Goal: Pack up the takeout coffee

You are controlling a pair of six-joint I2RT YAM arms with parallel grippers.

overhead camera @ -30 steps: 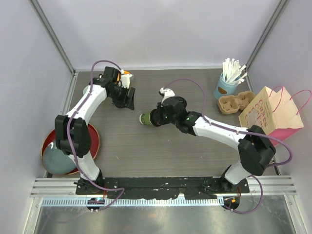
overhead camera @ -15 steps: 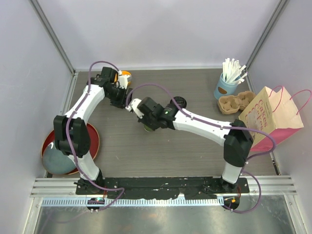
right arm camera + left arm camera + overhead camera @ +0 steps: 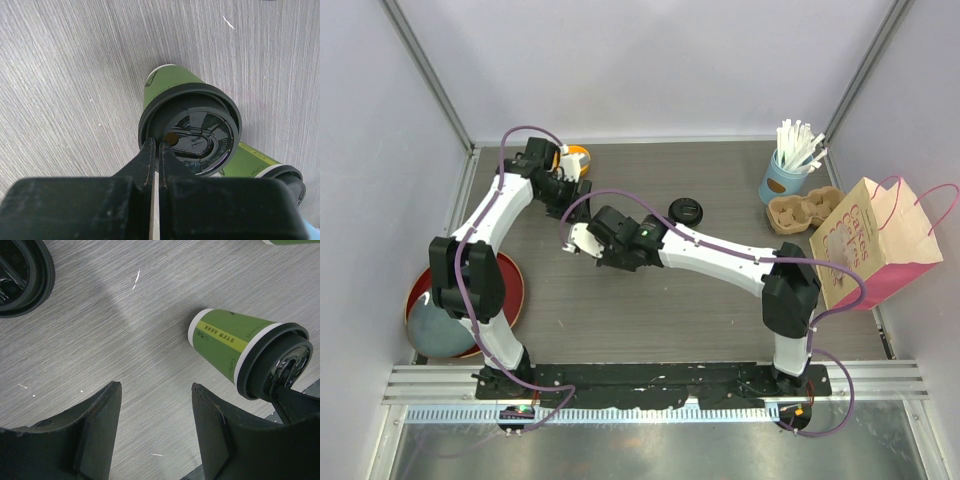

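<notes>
A dark-green cup (image 3: pixel 172 82) with its black lid (image 3: pixel 200 127) on faces my right wrist camera. My right gripper (image 3: pixel 156 144) is shut, its tips pressing on the lid. The same cup (image 3: pixel 225 342) lies on its side in the left wrist view, lid (image 3: pixel 275 365) toward the lower right. A second lidded green cup (image 3: pixel 255 162) lies just beyond it, and its edge shows in the left wrist view (image 3: pixel 292 241). My left gripper (image 3: pixel 156 387) is open and empty above bare table beside the cup. In the top view both cups are hidden under my left gripper (image 3: pixel 570 190) and right gripper (image 3: pixel 610 250).
A loose black lid (image 3: pixel 686 211) lies mid-table, also in the left wrist view (image 3: pixel 20 275). A light-blue cup of straws (image 3: pixel 782 180), a cardboard cup carrier (image 3: pixel 805 212) and a paper bag (image 3: pixel 875 240) stand at the right. A red plate (image 3: pixel 510 290) with a grey bowl sits at the left; an orange item (image 3: pixel 578 153) lies at the back.
My right arm has swung left and its wrist has turned round the cup, which stayed near the same spot. The loose black lid came into view. My left gripper stayed about where it was.
</notes>
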